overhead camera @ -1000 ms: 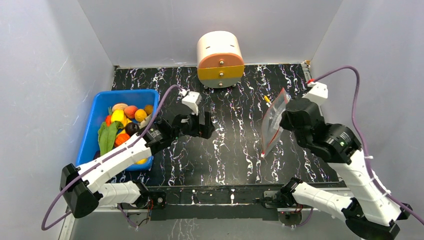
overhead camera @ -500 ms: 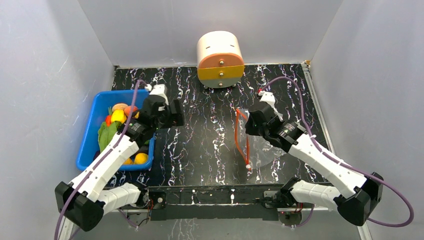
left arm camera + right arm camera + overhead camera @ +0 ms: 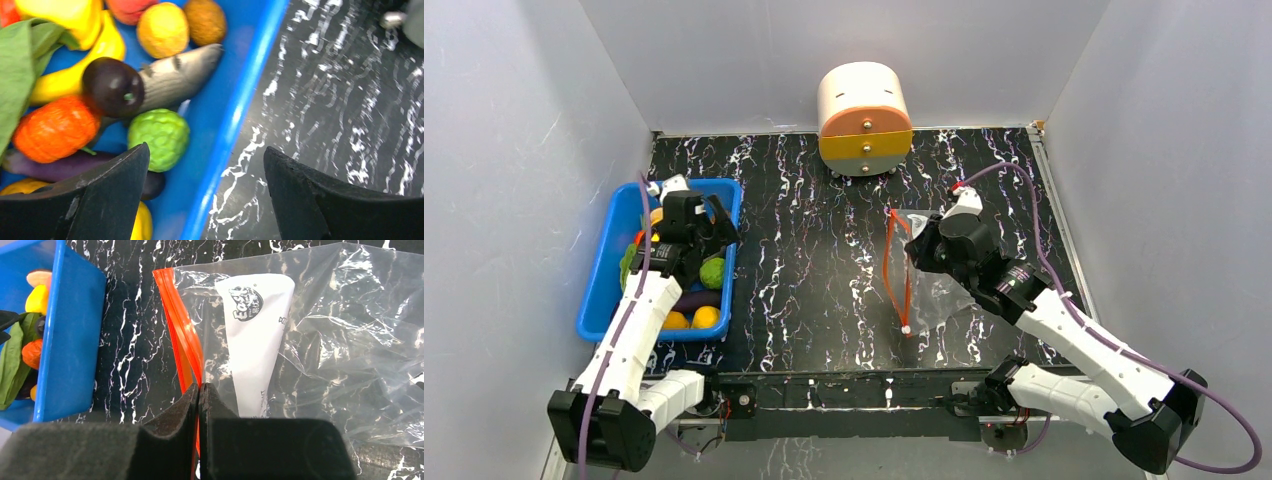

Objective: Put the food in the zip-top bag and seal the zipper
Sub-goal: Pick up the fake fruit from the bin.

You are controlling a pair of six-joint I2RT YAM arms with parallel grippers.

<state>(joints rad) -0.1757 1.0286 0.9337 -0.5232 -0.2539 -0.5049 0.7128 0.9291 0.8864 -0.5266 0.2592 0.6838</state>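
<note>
The left gripper (image 3: 205, 152) has its jaws spread wide at the bottom of the frame, straddling the bin (image 3: 235, 115) wall. Inside the bin, at left, a green ball (image 3: 158, 138) lies just above the left finger (image 3: 100, 195), beside a dark ball (image 3: 113, 86), an orange piece (image 3: 55, 129) and a grey fish (image 3: 175, 75). The marbled table (image 3: 350, 100) fills the right.

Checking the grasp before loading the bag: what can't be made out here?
- Right wrist view: the lower zipper, hidden behind the shut right gripper.
- Left wrist view: the purple piece, partly behind a finger of the open left gripper; the blue bin, cut by the frame edges.
- Top view: much of the food, covered by the left arm.
</note>
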